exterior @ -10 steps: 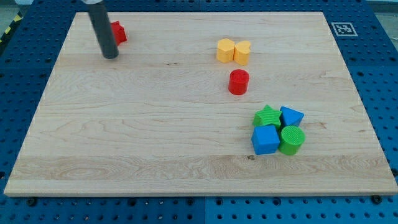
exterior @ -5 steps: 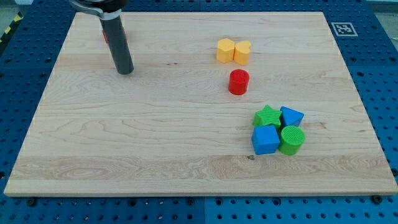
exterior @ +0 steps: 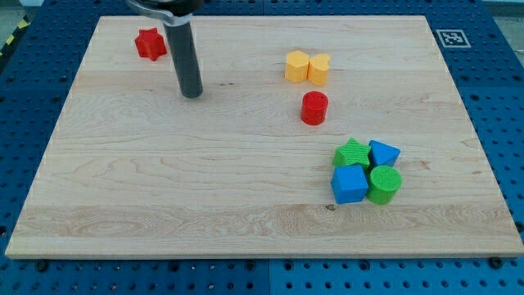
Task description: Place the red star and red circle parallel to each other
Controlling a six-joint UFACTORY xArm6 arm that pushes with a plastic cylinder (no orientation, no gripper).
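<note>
The red star (exterior: 150,43) lies near the board's top left corner. The red circle (exterior: 313,108), a short cylinder, stands right of the board's middle, below the yellow blocks. My tip (exterior: 191,94) rests on the board to the lower right of the red star, apart from it, and well to the left of the red circle. It touches no block.
Two yellow blocks (exterior: 308,67) sit side by side above the red circle. A cluster at the lower right holds a green star (exterior: 351,152), a blue triangle-like block (exterior: 383,152), a blue cube (exterior: 350,183) and a green cylinder (exterior: 384,184). The wooden board (exterior: 164,205) ends at blue pegboard.
My tip has slid to the right and slightly down, away from the red star, which now shows fully. No block has moved.
</note>
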